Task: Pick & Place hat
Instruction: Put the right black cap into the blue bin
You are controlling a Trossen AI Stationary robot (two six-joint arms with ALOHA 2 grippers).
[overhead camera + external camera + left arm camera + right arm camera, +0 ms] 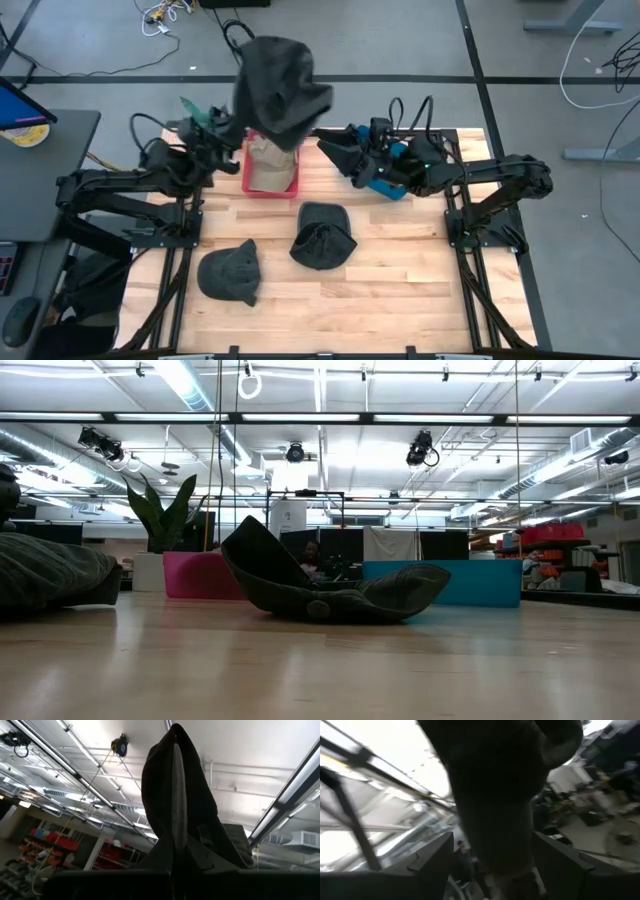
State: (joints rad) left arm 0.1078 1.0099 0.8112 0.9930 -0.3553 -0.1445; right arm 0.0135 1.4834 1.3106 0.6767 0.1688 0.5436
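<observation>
Fabric of a dark hat [278, 75] hangs above the red bin [270, 186], pinched by the left gripper [232, 128]. The right gripper [330, 152], fingers spread, sits just beside it, holding nothing. Two more hats [322, 236] lie on the table [400, 290].

No text, label, brand, number or sign is showing clearly enough to be read in any of the views.
</observation>
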